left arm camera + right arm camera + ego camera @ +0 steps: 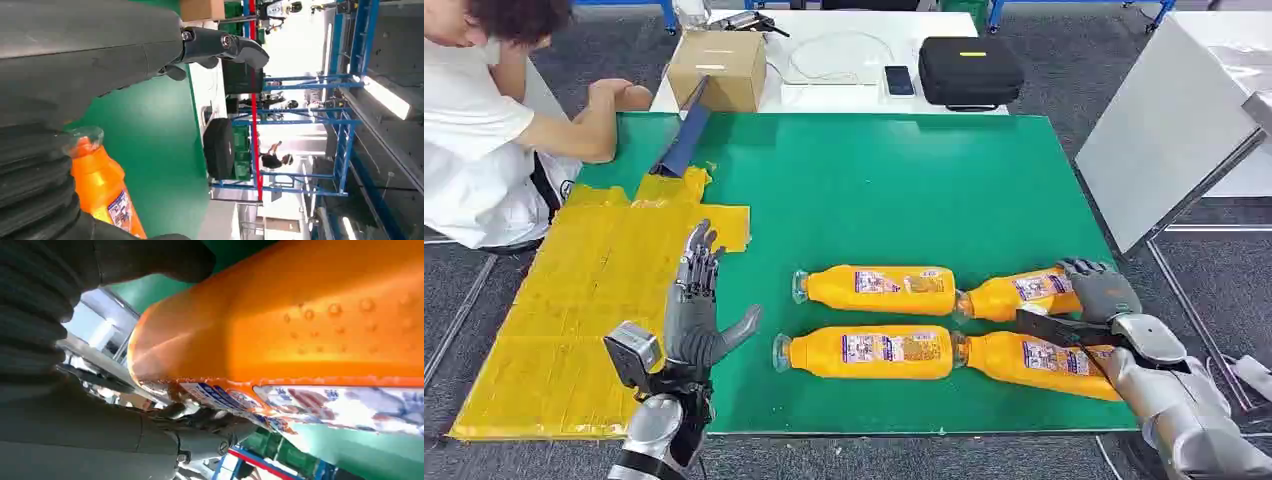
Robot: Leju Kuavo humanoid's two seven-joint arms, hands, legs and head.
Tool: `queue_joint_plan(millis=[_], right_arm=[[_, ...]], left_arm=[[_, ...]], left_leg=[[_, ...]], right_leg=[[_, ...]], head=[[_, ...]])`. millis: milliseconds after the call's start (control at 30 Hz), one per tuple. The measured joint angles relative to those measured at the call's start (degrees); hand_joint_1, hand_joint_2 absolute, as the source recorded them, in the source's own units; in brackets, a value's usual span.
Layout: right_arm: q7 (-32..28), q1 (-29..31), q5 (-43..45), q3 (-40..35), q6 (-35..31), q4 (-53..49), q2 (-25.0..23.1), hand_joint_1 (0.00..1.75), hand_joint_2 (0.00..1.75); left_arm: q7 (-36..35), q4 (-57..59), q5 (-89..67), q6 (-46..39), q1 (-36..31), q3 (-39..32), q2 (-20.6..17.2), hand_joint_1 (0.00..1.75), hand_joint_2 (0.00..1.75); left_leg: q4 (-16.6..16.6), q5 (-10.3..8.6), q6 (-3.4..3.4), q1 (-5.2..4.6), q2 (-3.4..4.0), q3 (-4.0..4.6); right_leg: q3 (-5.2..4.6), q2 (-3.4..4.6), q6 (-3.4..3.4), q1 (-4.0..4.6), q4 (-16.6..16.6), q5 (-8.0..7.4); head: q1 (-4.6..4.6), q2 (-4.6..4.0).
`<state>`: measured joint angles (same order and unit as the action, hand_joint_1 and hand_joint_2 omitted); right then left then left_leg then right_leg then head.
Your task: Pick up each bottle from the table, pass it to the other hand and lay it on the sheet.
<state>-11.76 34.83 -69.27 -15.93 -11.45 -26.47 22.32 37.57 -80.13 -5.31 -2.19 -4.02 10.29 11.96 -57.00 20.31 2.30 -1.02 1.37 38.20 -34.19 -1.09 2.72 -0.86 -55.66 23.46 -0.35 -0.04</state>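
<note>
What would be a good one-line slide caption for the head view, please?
Right hand on one of four orange bottles lying on the green table; left hand open beside the yellow sheet.

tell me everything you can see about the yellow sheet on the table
The yellow sheet lies flat on the left side of the green table, running from the near edge toward the person. It looks thin and glossy, like plastic film, wrinkled and seemingly joined from panels, with a ragged far end. No bottle lies on it. A dark blue strip rests by its far end; the left hand hovers at its right edge.
</note>
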Motion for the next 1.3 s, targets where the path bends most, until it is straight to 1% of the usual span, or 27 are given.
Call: queue_joint_plan(millis=[67,300,333,367,400,433,467,533,567,600,733,867,1300], right_arm=[[-0.1,0.2,-0.8,-0.3,0.2,0.4,0.0,1.71,1.75],[-1.0,-0.1,-1.5,-1.5,1.6,1.3,0.5,1.69,1.75],[-1.1,-0.1,-1.5,-1.6,1.8,1.3,0.6,1.75,1.75],[-1.1,0.0,-1.5,-1.7,1.9,1.3,0.6,1.73,1.75],[-1.2,0.0,-1.5,-1.8,2.1,1.3,0.7,1.75,1.75],[-1.2,0.1,-1.5,-1.9,2.2,1.4,0.7,1.71,1.75],[-1.2,0.1,-1.5,-1.9,2.2,1.4,0.8,1.45,1.75],[-1.3,0.2,-1.5,-2.1,2.7,1.4,0.9,0.37,1.75],[-1.3,0.2,-1.5,-2.2,3.1,1.4,0.9,0.09,1.75],[-1.3,0.3,-1.5,-2.4,3.4,1.4,0.9,0.0,1.75],[-1.3,0.3,-1.8,-2.9,5.9,1.7,1.0,0.0,1.75],[-1.2,0.5,-1.9,-3.4,6.7,2.1,1.0,0.0,1.75],[-0.9,0.5,-2.0,-3.8,7.4,2.5,1.1,0.0,1.75]], left_arm=[[-0.1,0.2,0.4,0.1,-0.1,0.0,0.0,0.0,1.75],[-0.2,0.8,0.5,0.3,-0.2,0.6,0.0,0.0,1.75],[-0.2,0.9,0.5,0.3,-0.2,0.6,0.0,0.0,1.75],[-0.2,1.0,0.5,0.3,-0.2,0.7,0.0,0.0,1.75],[-0.2,1.0,0.5,0.3,-0.2,0.8,0.0,0.0,1.75],[-0.2,1.0,0.5,0.4,-0.2,0.8,0.0,0.0,1.75],[-0.2,1.1,0.5,0.4,-0.2,0.8,0.0,0.0,1.75],[-0.2,1.1,0.6,0.4,-0.3,0.8,0.0,0.0,1.75],[-0.2,1.2,0.8,0.5,-0.3,0.9,0.0,0.0,1.75],[-0.2,1.3,1.0,0.5,-0.3,0.9,0.0,0.0,1.75],[-0.2,1.9,1.2,0.6,-0.5,0.9,0.0,0.0,1.75],[-0.2,2.5,1.2,0.6,-0.9,0.9,0.0,0.0,1.75],[-0.2,3.6,1.2,0.7,-1.2,1.0,0.0,0.0,1.75]], left_leg=[[0.0,0.19,-0.02,0.0,0.0,-0.2],[0.0,0.28,-0.02,0.0,0.0,-0.42],[0.0,0.29,-0.01,0.0,0.0,-0.43],[0.0,0.29,0.0,0.0,0.0,-0.44],[0.0,0.3,0.01,0.0,0.0,-0.45],[0.0,0.31,0.01,0.0,0.0,-0.45],[0.0,0.31,0.01,0.0,0.0,-0.45],[0.0,0.31,0.02,0.0,0.0,-0.47],[0.0,0.31,0.02,0.0,-0.01,-0.48],[0.0,0.32,0.03,0.01,0.0,-0.51],[0.0,0.36,0.09,0.01,0.0,-0.66],[0.0,0.39,0.12,0.01,0.01,-0.8],[0.0,0.43,0.19,0.05,0.01,-1.02]], right_leg=[[0.12,0.0,-0.05,-0.01,0.0,0.11],[0.33,0.02,0.01,-0.01,0.1,0.21],[0.36,0.02,0.01,-0.01,0.1,0.21],[0.36,0.01,0.02,-0.01,0.1,0.22],[0.37,0.01,0.02,-0.01,0.1,0.22],[0.38,0.02,0.01,-0.01,0.1,0.23],[0.38,0.01,0.01,-0.01,0.1,0.23],[0.41,0.01,0.01,-0.01,0.1,0.23],[0.43,0.01,0.01,-0.01,0.1,0.24],[0.46,0.01,0.01,-0.01,0.1,0.24],[0.64,0.01,-0.04,-0.01,0.2,0.3],[0.78,0.02,-0.05,-0.01,0.3,0.33],[1.12,0.01,-0.04,0.0,0.5,0.33]], head=[[-0.02,-0.02],[0.02,-0.02],[0.0,-0.02],[0.0,-0.02],[0.0,-0.02],[0.0,-0.02],[0.0,-0.02],[0.0,-0.02],[0.0,-0.02],[0.0,-0.02],[-0.02,-0.02],[0.02,-0.02],[0.0,-0.02]])
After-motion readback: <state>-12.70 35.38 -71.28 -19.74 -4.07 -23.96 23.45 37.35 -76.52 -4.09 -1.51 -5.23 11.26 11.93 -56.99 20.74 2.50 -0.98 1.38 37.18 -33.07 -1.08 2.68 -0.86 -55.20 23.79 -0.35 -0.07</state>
